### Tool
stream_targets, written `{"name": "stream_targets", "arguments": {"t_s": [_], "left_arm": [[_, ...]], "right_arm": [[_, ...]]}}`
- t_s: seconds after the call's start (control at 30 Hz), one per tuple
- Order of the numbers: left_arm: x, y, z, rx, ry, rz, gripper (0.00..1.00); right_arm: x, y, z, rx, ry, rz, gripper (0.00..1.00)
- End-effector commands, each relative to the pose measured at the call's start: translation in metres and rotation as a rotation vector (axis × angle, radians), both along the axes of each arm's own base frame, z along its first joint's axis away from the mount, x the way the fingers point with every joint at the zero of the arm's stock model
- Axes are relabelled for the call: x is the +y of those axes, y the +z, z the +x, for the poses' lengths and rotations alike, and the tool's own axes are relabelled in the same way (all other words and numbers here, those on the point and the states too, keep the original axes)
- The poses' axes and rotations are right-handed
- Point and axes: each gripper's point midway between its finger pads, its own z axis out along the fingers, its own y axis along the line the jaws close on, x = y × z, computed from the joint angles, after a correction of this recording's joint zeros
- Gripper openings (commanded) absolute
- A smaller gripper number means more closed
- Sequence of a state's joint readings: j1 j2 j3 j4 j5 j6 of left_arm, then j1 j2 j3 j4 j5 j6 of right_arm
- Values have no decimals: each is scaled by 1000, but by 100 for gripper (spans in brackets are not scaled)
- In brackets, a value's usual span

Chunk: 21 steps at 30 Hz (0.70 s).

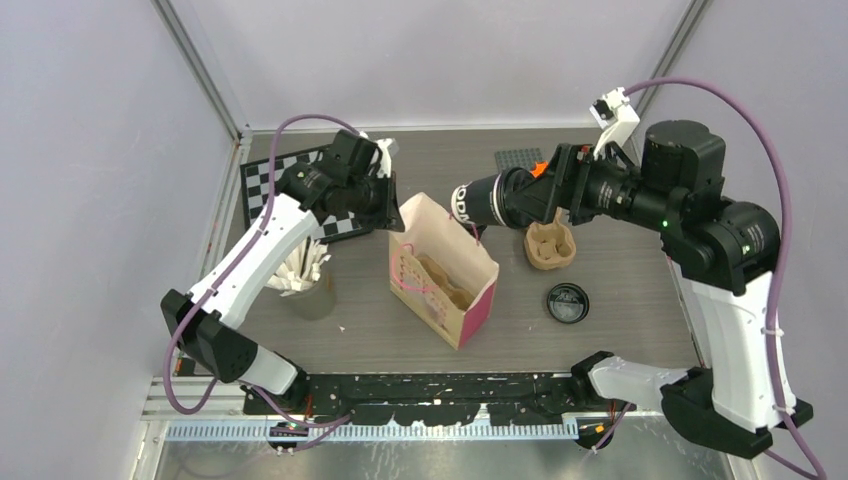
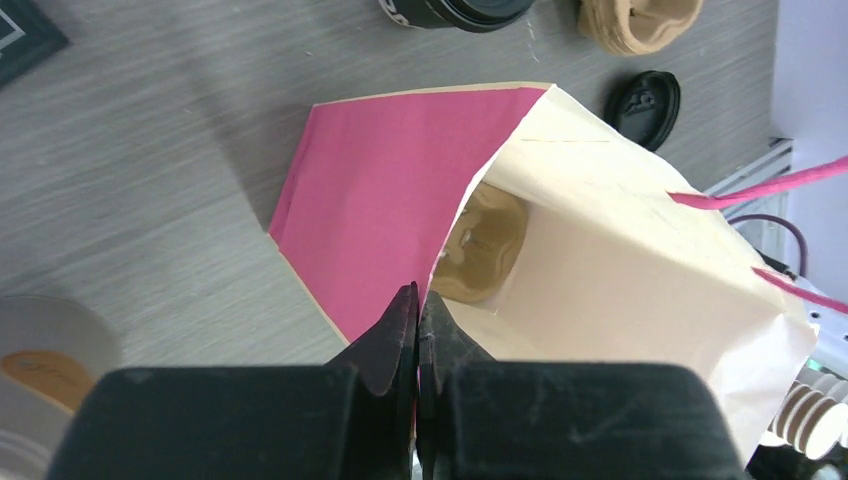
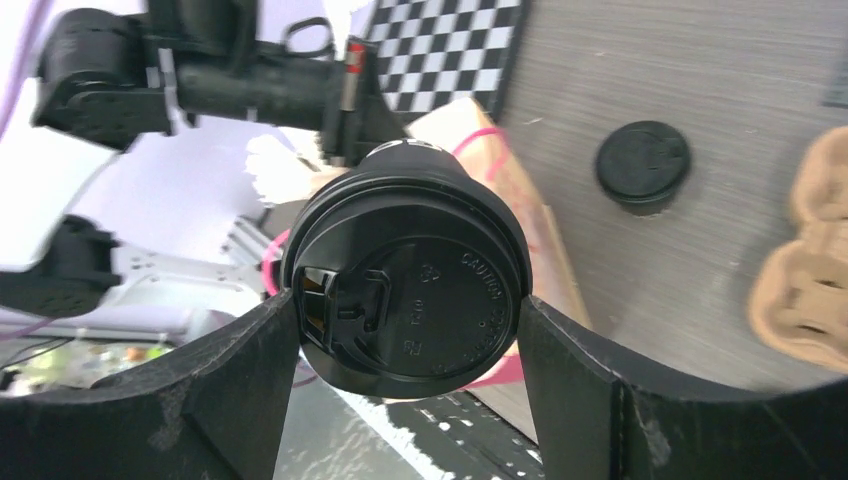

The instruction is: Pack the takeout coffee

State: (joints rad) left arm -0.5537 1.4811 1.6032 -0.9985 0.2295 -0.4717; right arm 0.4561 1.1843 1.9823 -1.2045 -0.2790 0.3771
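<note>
Right tool clamps lidded coffee cup, glossy black, held sideways in air above paper bag mouth. Left tool pressed together, pinching bag's cream rim beside pink gusset. Moulded cardboard carrier inside bag. Round black lid flat on grey woodgrain surface.

A small black paper coffee cup lies on its side, clamped between the fingers of the right claw. Its round black fitted lid faces the claw's wrist and its base points away. A loose black lid lies flat on the counter, apart from that claw, toward the arm bases.
</note>
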Motion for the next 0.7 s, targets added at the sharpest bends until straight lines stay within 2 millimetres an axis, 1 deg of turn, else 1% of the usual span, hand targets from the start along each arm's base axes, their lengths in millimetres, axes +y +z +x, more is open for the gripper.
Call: {"name": "stream_targets", "arguments": {"t_s": [0.0, 0.07, 0.13, 0.2, 0.3, 0.37, 0.43, 0.53, 0.57, 0.67], "left_arm": [[-19, 16, -4, 2, 45, -120, 0], [-21, 15, -4, 17, 78, -149, 0], [-27, 19, -2, 27, 97, -189, 0], [-29, 21, -1, 30, 107, -199, 0], [-21, 21, 1, 22, 143, -168, 1], [-19, 23, 0, 20, 155, -169, 5], [-21, 24, -4, 34, 157, -193, 6], [-26, 26, -11, 63, 148, -228, 9], [-25, 26, -12, 62, 148, -227, 13], [-14, 31, -14, 20, 148, -185, 27]], "right_arm": [[29, 39, -16, -55, 123, 249, 77], [33, 43, -16, -54, 134, 285, 76], [35, 45, -18, -56, 149, 293, 77], [34, 36, -17, -47, 148, 265, 77], [34, 15, -16, -6, 157, 205, 76], [36, -1, -17, 27, 173, 176, 76], [40, -20, -20, 61, 190, 127, 76], [45, -50, -25, 88, 204, -20, 76], [51, -58, -32, 89, 230, -72, 76], [53, -73, -29, 52, 198, -223, 76]]}}
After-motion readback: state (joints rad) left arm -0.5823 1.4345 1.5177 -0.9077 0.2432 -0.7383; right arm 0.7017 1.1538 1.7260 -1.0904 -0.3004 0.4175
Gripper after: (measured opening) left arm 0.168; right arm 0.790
